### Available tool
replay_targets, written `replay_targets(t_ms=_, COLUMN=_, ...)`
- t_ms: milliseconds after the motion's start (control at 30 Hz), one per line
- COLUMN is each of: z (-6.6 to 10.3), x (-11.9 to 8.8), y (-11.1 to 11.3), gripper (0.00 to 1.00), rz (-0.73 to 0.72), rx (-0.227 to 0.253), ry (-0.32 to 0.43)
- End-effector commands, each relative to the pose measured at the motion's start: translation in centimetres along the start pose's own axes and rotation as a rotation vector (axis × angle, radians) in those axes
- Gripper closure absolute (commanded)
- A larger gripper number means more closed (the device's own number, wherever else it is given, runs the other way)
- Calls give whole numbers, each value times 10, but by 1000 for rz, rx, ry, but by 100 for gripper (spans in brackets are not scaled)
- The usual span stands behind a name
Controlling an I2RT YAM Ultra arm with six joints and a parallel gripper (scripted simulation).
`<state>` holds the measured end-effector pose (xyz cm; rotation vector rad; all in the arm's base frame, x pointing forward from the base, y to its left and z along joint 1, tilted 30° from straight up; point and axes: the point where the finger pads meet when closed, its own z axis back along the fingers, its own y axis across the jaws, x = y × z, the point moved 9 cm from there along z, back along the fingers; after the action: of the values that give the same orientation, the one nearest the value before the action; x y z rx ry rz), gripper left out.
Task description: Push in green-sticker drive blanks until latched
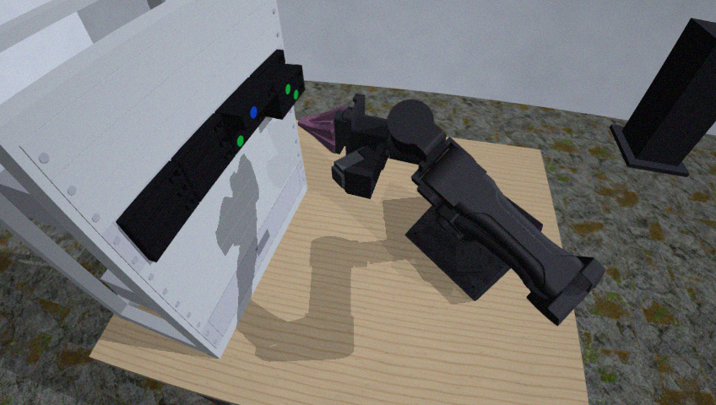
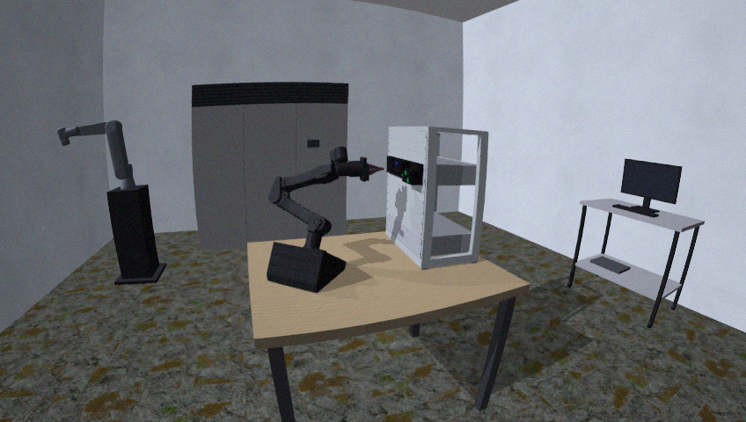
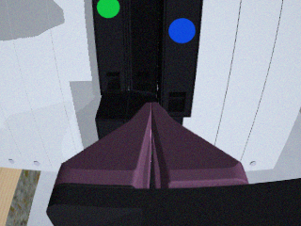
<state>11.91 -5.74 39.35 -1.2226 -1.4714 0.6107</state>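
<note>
The pale rack [image 1: 100, 130] [image 2: 406, 143] stands upright on the table with a row of black drive blanks across its face. Two blanks with green stickers [image 1: 287, 89] [image 1: 295, 94] stand well out at one end of the row. A blank with a blue sticker [image 1: 252, 111] [image 2: 396, 163] [image 3: 182, 30] stands out a little. Another green-stickered blank [image 1: 240, 141] [image 3: 108, 8] looks about level with its plain neighbour. My gripper [image 1: 299, 121] [image 2: 383, 169] [image 3: 150, 112] is shut and empty, its tip in front of the row, apparently not touching. In the wrist view the fingers hide part of the row.
The wooden table [image 1: 452, 356] [image 2: 314, 313] carries my arm's base [image 1: 452, 251] [image 2: 296, 266] and the rack. The black blanks [image 1: 160, 210] at the other end of the row bear no visible stickers. A cart with a monitor [image 2: 650, 180] and another arm on a pedestal [image 2: 130, 229] stand away from the table.
</note>
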Motion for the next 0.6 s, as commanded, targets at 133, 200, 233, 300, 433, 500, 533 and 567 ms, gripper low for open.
replay_targets(t_ms=133, z=-2, x=-5, y=4, gripper=100, rz=-23, rx=19, ry=-10)
replay_targets(t_ms=200, z=-2, x=-7, y=5, gripper=100, rz=-25, rx=21, ry=-9)
replay_targets(t_ms=233, z=-3, x=-10, y=7, gripper=100, rz=-29, rx=26, ry=-5)
replay_targets(t_ms=300, z=-3, x=-13, y=8, gripper=100, rz=-32, rx=28, ry=-3)
replay_targets(t_ms=433, z=-1, x=-17, y=9, gripper=100, rz=-28, rx=22, ry=-7)
replay_targets(t_ms=500, z=-2, x=-24, y=11, gripper=100, rz=-34, rx=27, ry=-3)
replay_targets(t_ms=533, z=-2, x=-28, y=12, gripper=100, rz=-34, rx=27, ry=-3)
replay_targets(t_ms=567, z=-1, x=-31, y=13, gripper=100, rz=-35, rx=26, ry=-3)
